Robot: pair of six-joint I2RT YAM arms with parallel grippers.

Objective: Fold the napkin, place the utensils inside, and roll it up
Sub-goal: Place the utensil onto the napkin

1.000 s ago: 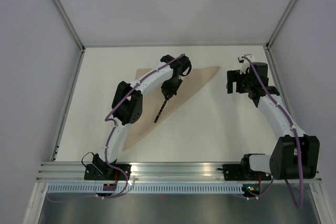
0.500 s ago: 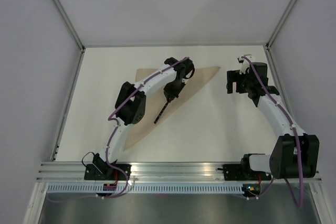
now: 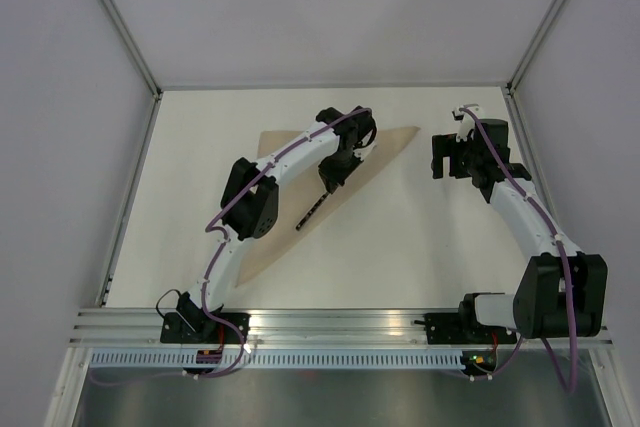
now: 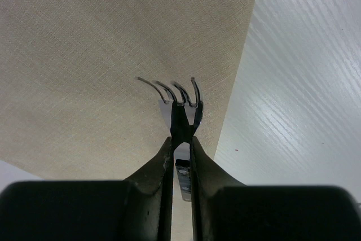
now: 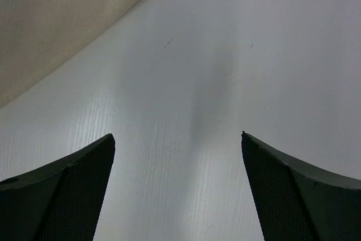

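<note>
Left gripper, jaws clamped on the black fork, had carried it farther across the folded napkin; tines over cloth near its diagonal edge; placement judged pending; right gripper jaws wide apart, holding nothing.

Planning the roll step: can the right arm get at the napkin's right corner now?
Probably yes. The right hand hangs open beside that corner of the napkin with only bare table between; the left hand, shut on the fork, sits further left.

Left pincer, arm stretched forward, grips a fork; right pincer gapes wide.
</note>
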